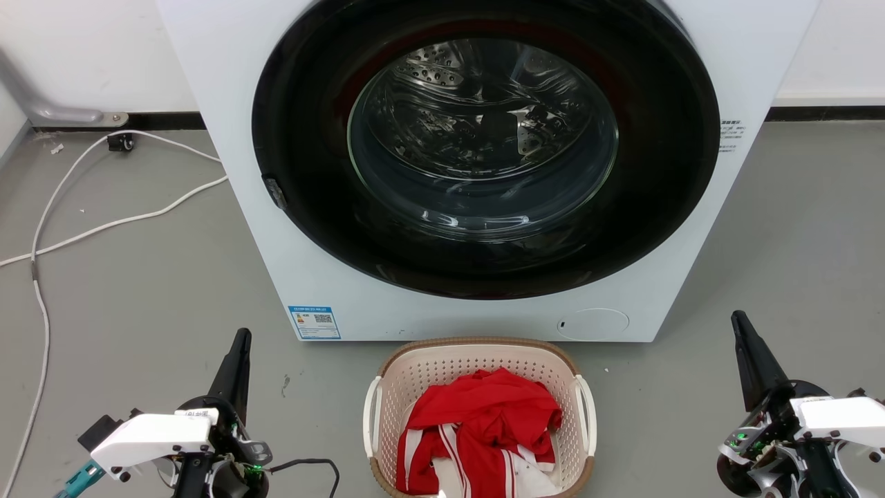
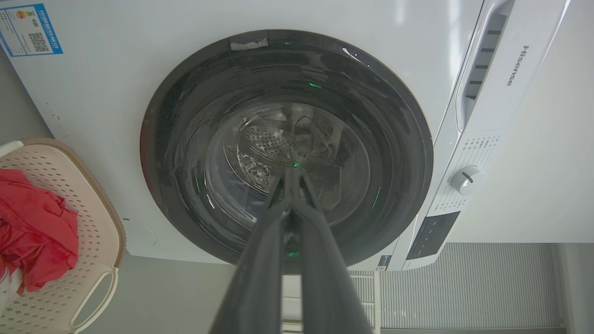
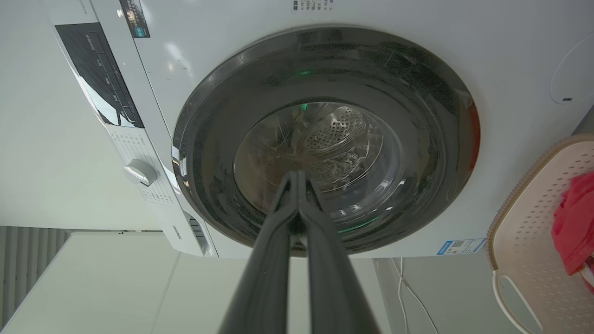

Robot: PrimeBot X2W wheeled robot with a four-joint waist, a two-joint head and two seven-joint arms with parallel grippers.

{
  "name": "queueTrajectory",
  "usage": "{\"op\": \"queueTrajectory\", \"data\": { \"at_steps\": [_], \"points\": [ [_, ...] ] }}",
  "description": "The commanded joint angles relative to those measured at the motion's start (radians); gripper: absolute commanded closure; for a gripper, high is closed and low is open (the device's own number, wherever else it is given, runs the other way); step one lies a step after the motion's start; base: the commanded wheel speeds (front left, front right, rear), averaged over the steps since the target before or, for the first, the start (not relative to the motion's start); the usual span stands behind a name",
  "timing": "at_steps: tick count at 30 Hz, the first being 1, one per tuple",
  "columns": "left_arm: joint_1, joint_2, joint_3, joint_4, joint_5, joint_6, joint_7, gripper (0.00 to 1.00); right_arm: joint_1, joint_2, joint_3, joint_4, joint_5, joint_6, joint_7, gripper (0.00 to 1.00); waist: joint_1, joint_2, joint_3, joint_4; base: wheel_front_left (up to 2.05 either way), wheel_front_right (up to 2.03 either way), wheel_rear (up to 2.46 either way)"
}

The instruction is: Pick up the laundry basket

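Laundry basket (image 1: 442,366) sat on the grey floor (image 1: 138,290) at bottom centre of head view, just in front of the washing machine (image 1: 228,83), with red and white clothing (image 1: 484,415) inside. Left gripper (image 1: 242,337) was at lower left and right gripper (image 1: 738,319) at lower right, both well apart from the basket. In the wrist views each pair of fingers was pressed together at the tips, holding nothing.

The head view looks down from above at the washing machine (image 1: 442,318), with the laundry basket (image 1: 477,344) at lower centre. Both wrist views sit low and close, rolled sideways, facing the same glass door (image 2: 287,139).
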Motion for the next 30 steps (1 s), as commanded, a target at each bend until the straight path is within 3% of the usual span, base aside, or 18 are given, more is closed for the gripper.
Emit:
{"op": "queueTrajectory", "data": {
  "at_steps": [1,11,12,22,30],
  "points": [
    [-0.006,-0.005,0.004,0.001,0.005,-0.002,0.002,1.00,-0.011,0.004,-0.002,0.002,-0.005,0.000,0.004,1.00,-0.0001,0.0000,0.000,0.000,0.00,0.00,0.00],
    [-0.006,-0.007,0.008,0.001,0.009,-0.002,0.007,1.00,-0.011,0.007,-0.006,0.002,-0.009,0.000,0.007,1.00,-0.0001,0.0000,0.000,0.000,0.00,0.00,0.00],
    [-0.006,-0.008,0.009,0.001,0.010,-0.002,0.006,0.00,-0.011,0.007,-0.007,0.002,-0.008,0.000,0.007,0.00,-0.0001,0.0000,0.000,0.000,0.00,0.00,0.00],
    [0.009,-0.007,-0.038,-0.018,0.015,0.000,-0.034,0.00,0.021,0.008,0.030,-0.022,-0.026,0.000,-0.033,0.00,0.0000,0.0000,0.001,0.001,0.00,0.00,0.00],
    [0.011,-0.009,-0.052,-0.062,0.098,0.000,-0.070,0.00,0.028,0.008,0.048,-0.038,-0.153,0.000,-0.068,0.00,0.0000,0.0000,0.001,0.002,0.00,0.00,0.00]
  ]
}}
